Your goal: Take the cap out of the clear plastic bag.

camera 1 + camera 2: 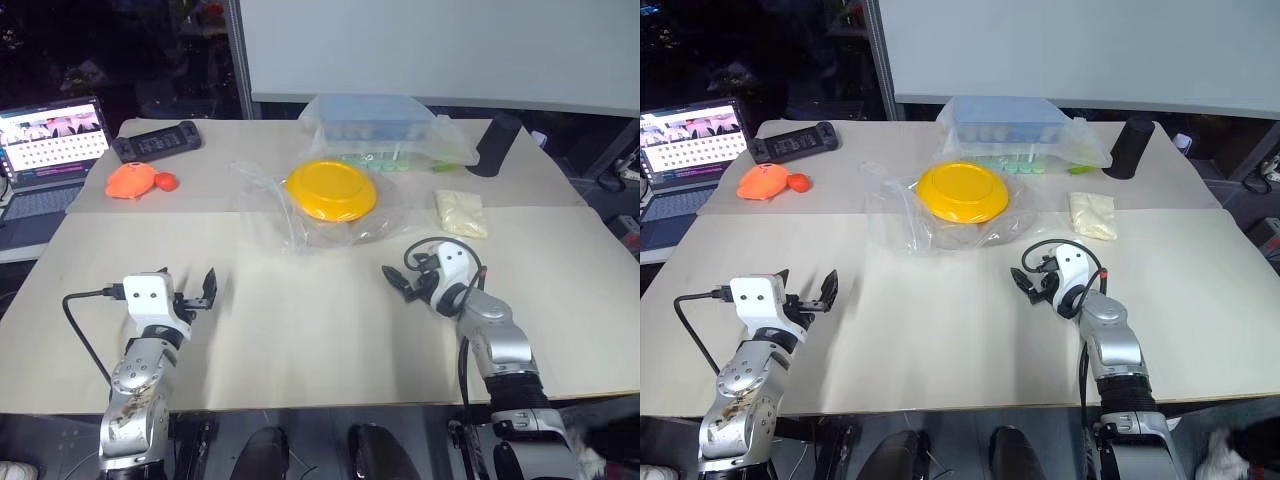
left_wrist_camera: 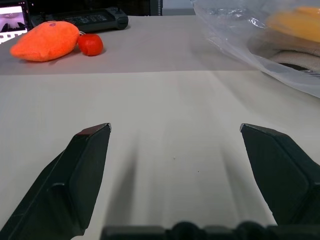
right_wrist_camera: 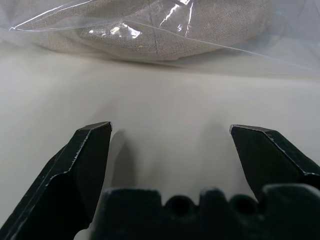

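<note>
Grippers first: my left gripper (image 1: 196,288) hangs low over bare table (image 1: 300,340) with its two black fingers spread wide and nothing between them, and my right gripper (image 1: 397,283) is just as wide and just as empty, angled in toward the middle. Ahead of the right gripper and a little toward the left one lies the clear plastic bag (image 1: 268,205), near but not touching; the right wrist view shows its crinkled film lying over the beige cloth of the cap (image 3: 165,30), which sits inside, apart from my fingertips. A yellow disc (image 1: 331,189) rests over the same bundle, covering most of the cap from above, and I cannot tell whether it sits on the bag or inside it. Well beyond the left gripper are an orange soft toy (image 1: 130,180) with a small red ball (image 1: 165,181) beside it. Farther off, past the bag, sits a blue-lidded box (image 1: 370,125) in its own clear wrap, with a dark cylinder (image 1: 497,146) beyond my right gripper. My worry is the film: pinching cap and plastic together would drag the whole bundle instead of freeing the cap, and the disc could slide off if the bag shifts. I cannot make out the bag's mouth from here, so a blind reach may land on a closed side.
</note>
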`<action>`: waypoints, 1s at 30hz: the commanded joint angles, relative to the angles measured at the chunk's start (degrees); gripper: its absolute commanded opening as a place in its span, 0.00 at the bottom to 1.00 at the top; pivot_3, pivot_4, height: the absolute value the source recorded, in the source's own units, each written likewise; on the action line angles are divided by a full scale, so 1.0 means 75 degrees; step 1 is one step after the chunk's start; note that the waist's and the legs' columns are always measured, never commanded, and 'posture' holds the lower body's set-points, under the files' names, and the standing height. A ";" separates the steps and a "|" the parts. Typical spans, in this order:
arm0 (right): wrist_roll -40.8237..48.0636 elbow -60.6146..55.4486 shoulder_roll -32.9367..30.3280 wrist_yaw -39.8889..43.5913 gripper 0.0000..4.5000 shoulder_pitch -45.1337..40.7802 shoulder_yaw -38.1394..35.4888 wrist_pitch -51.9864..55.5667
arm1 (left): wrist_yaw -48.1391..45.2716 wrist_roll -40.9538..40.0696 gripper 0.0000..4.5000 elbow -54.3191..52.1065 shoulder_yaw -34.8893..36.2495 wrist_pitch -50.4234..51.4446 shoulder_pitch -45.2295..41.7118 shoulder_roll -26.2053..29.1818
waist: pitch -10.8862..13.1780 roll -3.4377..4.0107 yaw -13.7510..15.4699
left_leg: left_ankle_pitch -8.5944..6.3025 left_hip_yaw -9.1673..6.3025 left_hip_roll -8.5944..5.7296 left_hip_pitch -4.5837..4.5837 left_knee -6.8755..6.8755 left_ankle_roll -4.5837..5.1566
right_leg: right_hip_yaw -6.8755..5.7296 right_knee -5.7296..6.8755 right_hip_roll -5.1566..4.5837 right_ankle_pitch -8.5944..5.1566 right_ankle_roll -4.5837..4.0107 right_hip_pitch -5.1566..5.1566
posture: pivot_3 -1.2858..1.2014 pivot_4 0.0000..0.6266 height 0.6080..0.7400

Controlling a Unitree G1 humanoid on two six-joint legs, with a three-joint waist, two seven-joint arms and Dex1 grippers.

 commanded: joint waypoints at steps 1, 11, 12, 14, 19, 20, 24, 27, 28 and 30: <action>-0.0034 -0.0352 -0.0158 0.0020 1.00 -0.0099 -0.0025 -0.0295 | -0.0305 -0.0268 0.99 -0.0240 0.0152 0.0011 -0.0179 0.0243 | 0.0000 0.0000 0.0001 | 0.0000 0.0000 0.0000 0.0000 0.0000 0.0000 | 0.0000 0.0000 0.0000 0.0000 0.0000 0.0000 | 0.52 0.24 1.00; -0.2200 0.0401 -0.0886 0.0077 1.00 -0.2192 0.1695 -0.2845 | -0.1368 -0.1553 0.99 -0.1513 0.0155 0.1869 -0.1005 0.1675 | 0.0001 -0.0001 -0.0156 | 0.0000 0.0015 0.0001 0.0014 -0.0005 0.0000 | 0.0014 0.0003 0.0008 0.0001 0.0006 -0.0001 | 0.52 0.24 1.00; -0.2367 0.0580 -0.0889 0.0095 1.00 -0.2416 0.1856 -0.3103 | -0.1440 -0.1764 0.99 -0.1638 0.0253 0.2079 -0.1140 0.1802 | 0.0001 -0.0001 -0.0169 | 0.0000 0.0014 0.0002 0.0012 -0.0006 0.0000 | 0.0014 0.0001 0.0009 0.0002 0.0005 -0.0004 | 0.52 0.24 1.00; -0.2650 0.0996 -0.0871 0.0141 1.00 -0.2777 0.2141 -0.3571 | -0.1504 -0.2128 0.99 -0.1811 0.0394 0.2523 -0.1402 0.2033 | 0.0002 -0.0002 -0.0180 | 0.0000 0.0013 0.0002 0.0010 -0.0006 0.0000 | 0.0014 0.0001 0.0008 0.0002 0.0005 -0.0004 | 0.52 0.24 1.00; -0.3301 0.2584 -0.0639 -0.0047 1.00 -0.3565 0.2776 -0.4787 | -0.1548 -0.3067 0.99 -0.2190 0.0648 0.3751 -0.1935 0.2645 | 0.0004 -0.0006 -0.0197 | 0.0000 0.0011 -0.0001 0.0013 -0.0004 -0.0001 | 0.0018 0.0001 0.0002 0.0006 0.0007 0.0000 | 0.52 0.24 1.00; -0.3396 0.2870 -0.0588 -0.0129 1.00 -0.3675 0.2841 -0.4961 | -0.1512 -0.3237 0.99 -0.2250 0.0709 0.3955 -0.2011 0.2701 | 0.0007 -0.0011 -0.0211 | 0.0000 0.0010 0.0000 0.0016 -0.0004 -0.0001 | 0.0019 0.0003 0.0002 0.0006 0.0007 0.0001 | 0.52 0.24 1.00; -0.3758 0.4190 -0.0253 -0.0569 1.00 -0.4377 0.3041 -0.5543 | -0.1499 -0.4384 0.99 -0.2604 0.0950 0.4990 -0.2336 0.3055 | 0.0008 -0.0013 -0.0236 | 0.0000 -0.0006 0.0000 0.0015 -0.0005 -0.0001 | 0.0021 0.0005 0.0004 0.0007 0.0006 -0.0003 | 0.52 0.24 1.00; -0.4074 0.4910 -0.0128 -0.0887 1.00 -0.4776 0.3213 -0.5927 | -0.1346 -0.5461 0.99 -0.2775 0.1168 0.5648 -0.2569 0.3245 | 0.0008 -0.0013 -0.0239 | 0.0000 -0.0037 0.0000 0.0013 -0.0005 -0.0003 | 0.0027 0.0007 0.0004 0.0008 0.0005 -0.0007 | 0.52 0.24 1.00; -0.4215 0.5177 -0.0077 -0.1021 1.00 -0.4917 0.3293 -0.6038 | -0.1313 -0.5924 0.99 -0.2811 0.1254 0.5879 -0.2676 0.3395 | 0.0008 -0.0013 -0.0238 | -0.0001 -0.0039 0.0000 0.0014 -0.0005 -0.0004 | 0.0027 0.0007 0.0004 0.0008 0.0005 -0.0007 | 0.52 0.24 1.00; -0.4382 0.5584 0.0005 -0.1245 1.00 -0.5113 0.3361 -0.6212 | -0.1262 -0.6560 0.99 -0.2905 0.1329 0.6168 -0.2813 0.3743 | 0.0009 -0.0015 -0.0236 | -0.0001 -0.0043 0.0000 0.0015 -0.0005 -0.0007 | 0.0027 0.0008 0.0004 0.0008 0.0005 -0.0006 | 0.52 0.24 1.00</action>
